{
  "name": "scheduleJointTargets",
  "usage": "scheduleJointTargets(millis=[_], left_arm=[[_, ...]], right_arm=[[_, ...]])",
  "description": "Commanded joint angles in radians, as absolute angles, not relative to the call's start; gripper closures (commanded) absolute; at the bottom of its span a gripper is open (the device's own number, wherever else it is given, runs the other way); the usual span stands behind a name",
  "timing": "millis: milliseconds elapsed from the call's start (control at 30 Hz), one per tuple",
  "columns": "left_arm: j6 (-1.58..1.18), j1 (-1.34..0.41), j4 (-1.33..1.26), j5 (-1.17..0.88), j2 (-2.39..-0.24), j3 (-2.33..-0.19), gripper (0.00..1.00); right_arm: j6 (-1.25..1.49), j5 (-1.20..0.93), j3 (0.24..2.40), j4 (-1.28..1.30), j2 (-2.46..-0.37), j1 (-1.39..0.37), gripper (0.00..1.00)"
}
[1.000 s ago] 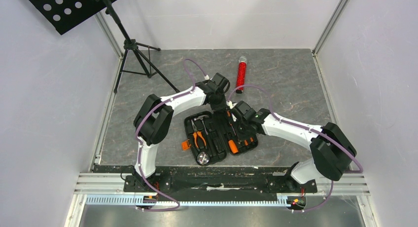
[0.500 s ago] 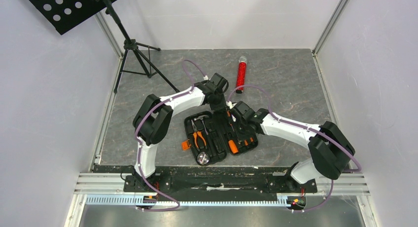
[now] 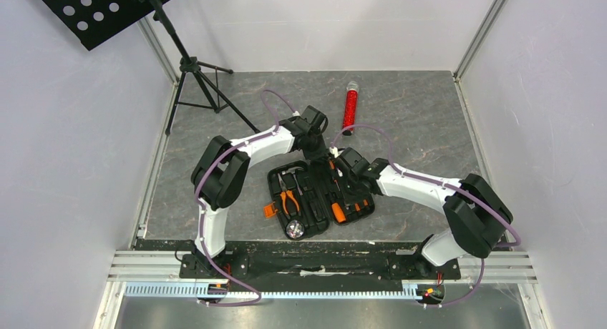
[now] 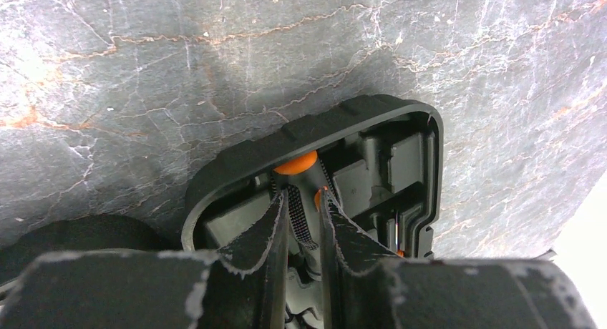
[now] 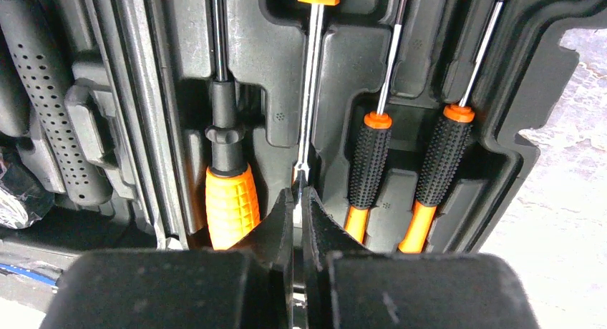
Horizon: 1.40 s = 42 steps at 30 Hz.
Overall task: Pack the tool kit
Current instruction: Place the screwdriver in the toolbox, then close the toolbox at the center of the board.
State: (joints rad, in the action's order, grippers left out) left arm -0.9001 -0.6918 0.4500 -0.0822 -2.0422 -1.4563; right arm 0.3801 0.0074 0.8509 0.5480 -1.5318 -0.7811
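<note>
Still clamping the screwdriver (image 4: 296, 164) handle in the narrowly parted left gripper (image 4: 302, 207), pinching its shaft tip in the nearly shut right gripper (image 5: 298, 200); barely shifted, low in the case (image 4: 236, 161) just ahead. Probably not seated yet.

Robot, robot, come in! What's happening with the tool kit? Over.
Left jaws shut on screwdriver handle. Right jaws shut on screwdriver tip. Case open, small screwdrivers slotted beside. Nothing blocking.

Tripod (image 3: 197, 71) and tube (image 3: 350, 107) behind case (image 3: 315, 209)
</note>
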Motion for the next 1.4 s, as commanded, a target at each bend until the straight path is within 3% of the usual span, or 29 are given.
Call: scheduleJointTargets(millis=[0,300,433,567,700,767,1000,1367], left_arm=[[-0.936,-0.717,0.462,-0.102,-2.199,-1.355,0.98],[-0.958,-0.695,0.390,-0.146,-2.181,-1.302,0.97],[-0.924,-0.695,0.382,-0.143,-2.098,-1.352,0.80],[-0.892,-0.695,0.404,-0.121,-2.000,-1.466,0.59],[-0.863,-0.685,0.434,-0.076,-1.876,-1.549,0.41],[-0.856,-0.672,0.446,-0.039,-1.797,-1.538,0.39],[-0.836,-0.598,0.513,0.071,-1.438,-1.218,0.30],[-0.850,-0.407,0.440,-0.078,-0.995,-0.643,0.27]], right_arm=[[0.416,-0.021,0.664,0.431,-1.727,-0.795,1.00],[0.376,-0.006,0.758,0.476,-1.703,-0.794,1.00],[0.332,0.026,0.934,0.545,-1.612,-0.795,0.99],[0.288,0.063,1.064,0.590,-1.537,-0.782,0.81],[0.249,0.086,1.054,0.579,-1.447,-0.709,0.65],[0.231,0.072,1.011,0.548,-1.398,-0.665,0.55],[0.188,-0.067,0.847,0.342,-1.340,-0.479,0.29],[0.178,-0.327,0.730,0.109,-1.476,-0.324,0.24]])
